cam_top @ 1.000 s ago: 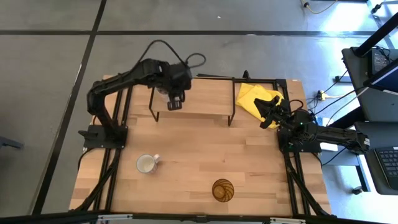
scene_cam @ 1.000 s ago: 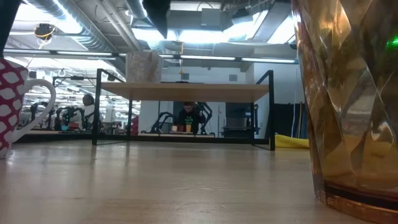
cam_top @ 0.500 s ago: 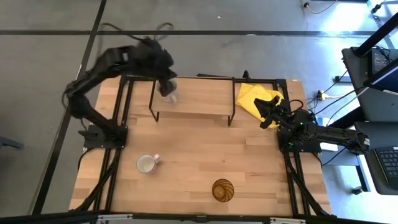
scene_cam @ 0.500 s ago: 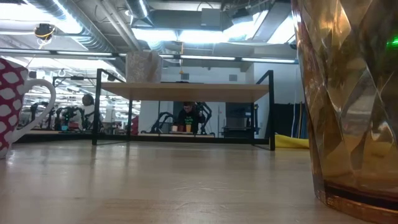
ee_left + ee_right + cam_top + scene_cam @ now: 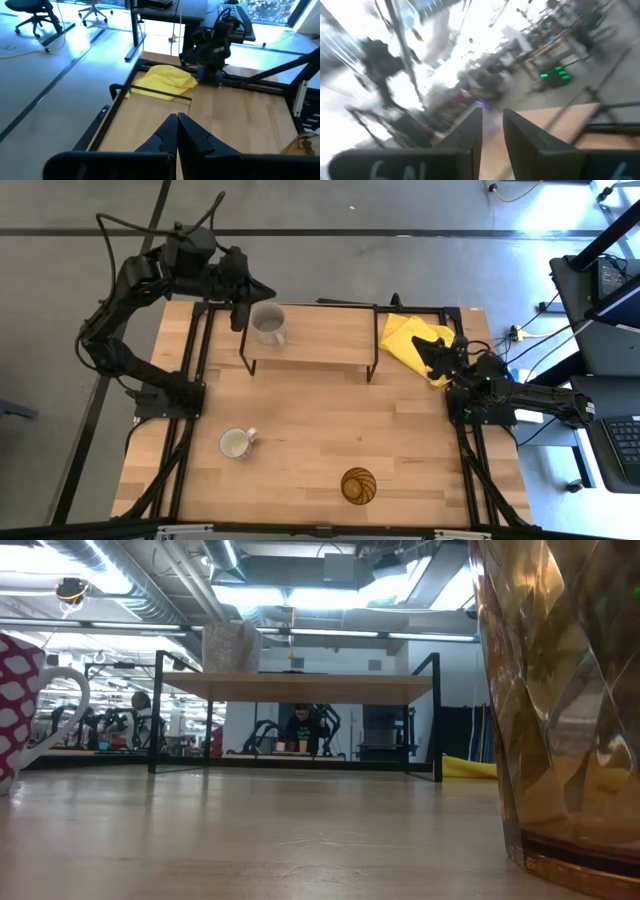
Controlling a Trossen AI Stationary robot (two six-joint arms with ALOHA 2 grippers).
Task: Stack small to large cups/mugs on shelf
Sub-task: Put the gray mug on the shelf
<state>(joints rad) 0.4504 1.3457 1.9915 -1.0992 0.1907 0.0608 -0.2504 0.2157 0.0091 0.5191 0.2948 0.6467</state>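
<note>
The grey mug (image 5: 267, 325) stands upright on its base at the left end of the shelf (image 5: 320, 345); it also shows in the low view (image 5: 230, 647). The white mug (image 5: 235, 443) stands on the table in front of the shelf, and the amber tumbler (image 5: 359, 485) stands near the table's front edge. My left gripper (image 5: 238, 313) is shut and empty, just off the shelf's far left corner, beside the grey mug and apart from it; it also shows in its wrist view (image 5: 177, 122). My right gripper (image 5: 441, 352) hangs at the right edge, its fingers (image 5: 472, 130) a narrow gap apart and empty.
A yellow cloth (image 5: 410, 338) lies at the far right corner, under my right gripper. Bare tabletop (image 5: 330, 420) lies between the shelf and the two vessels in front. In the low view the tumbler (image 5: 560, 710) fills the right side and the white mug (image 5: 30, 700) the left.
My left gripper has risen from above the grey mug and drawn back toward the table's far left corner, clear of the shelf. The grey mug has stayed upright on the shelf. My right gripper has turned slightly in place.
</note>
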